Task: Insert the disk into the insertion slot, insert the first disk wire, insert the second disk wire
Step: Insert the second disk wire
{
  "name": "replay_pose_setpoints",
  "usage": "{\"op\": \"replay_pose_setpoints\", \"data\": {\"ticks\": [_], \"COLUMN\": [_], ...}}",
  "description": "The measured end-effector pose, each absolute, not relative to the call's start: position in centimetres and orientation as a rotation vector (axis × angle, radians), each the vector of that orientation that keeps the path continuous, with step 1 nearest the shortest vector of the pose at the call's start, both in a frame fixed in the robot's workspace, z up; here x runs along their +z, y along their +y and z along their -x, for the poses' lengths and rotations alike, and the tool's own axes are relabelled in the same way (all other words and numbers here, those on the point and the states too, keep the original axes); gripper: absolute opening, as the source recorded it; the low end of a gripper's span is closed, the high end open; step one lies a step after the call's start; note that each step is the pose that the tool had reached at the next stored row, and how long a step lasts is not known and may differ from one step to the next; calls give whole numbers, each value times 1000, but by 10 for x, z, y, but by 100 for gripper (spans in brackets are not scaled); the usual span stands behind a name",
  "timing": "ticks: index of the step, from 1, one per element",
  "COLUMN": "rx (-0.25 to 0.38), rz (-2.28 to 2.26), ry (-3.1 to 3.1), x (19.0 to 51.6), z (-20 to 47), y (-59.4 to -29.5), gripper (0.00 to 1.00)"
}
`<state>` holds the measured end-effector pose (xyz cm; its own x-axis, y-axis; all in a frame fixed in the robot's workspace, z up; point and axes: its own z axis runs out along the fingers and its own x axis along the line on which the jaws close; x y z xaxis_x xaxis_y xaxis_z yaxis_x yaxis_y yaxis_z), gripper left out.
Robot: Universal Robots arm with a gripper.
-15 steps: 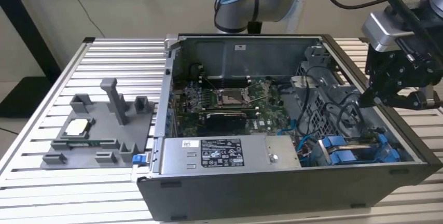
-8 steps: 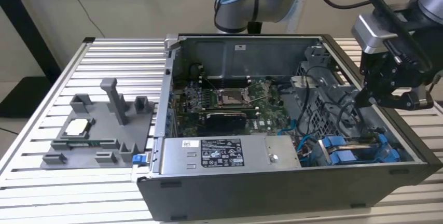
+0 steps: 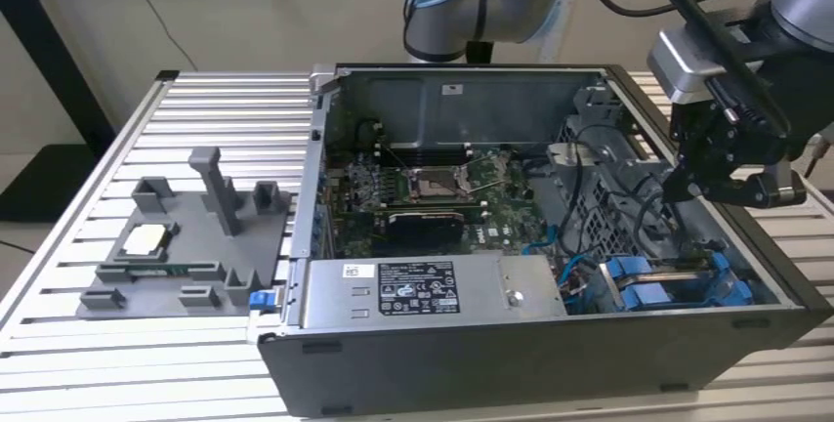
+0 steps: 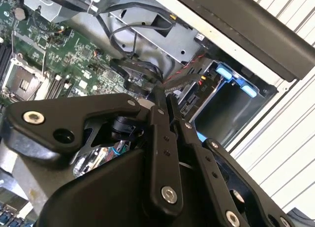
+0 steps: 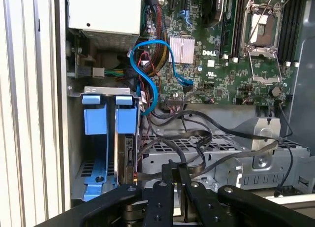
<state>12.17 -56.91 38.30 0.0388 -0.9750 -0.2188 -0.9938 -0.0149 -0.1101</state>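
Note:
The disk stands edge-on in its blue carrier inside the insertion slot, at the case's near corner on the exterior view's right. The bay's grey wall and blue tabs appear in the second wrist view. My gripper hangs inside the case above the metal cage, a short way from the bay. Its fingers are shut together, and loose black wires lie right at their tips. Whether a wire is pinched between them I cannot tell.
The open computer case lies on a slatted table. A grey labelled power-supply box sits near the bay, the motherboard beyond it. A blue cable loops beside the carriers. A grey fixture tray rests at the exterior view's left.

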Motion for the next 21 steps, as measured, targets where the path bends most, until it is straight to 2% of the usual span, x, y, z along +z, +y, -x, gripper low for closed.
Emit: {"op": "replay_pose_setpoints", "data": {"ticks": [12, 21], "rx": [115, 116], "rz": [2084, 2084], "ry": [2027, 2027], "x": [379, 374], "z": [-121, -120], "y": [-571, -588], "gripper": [16, 16]}}
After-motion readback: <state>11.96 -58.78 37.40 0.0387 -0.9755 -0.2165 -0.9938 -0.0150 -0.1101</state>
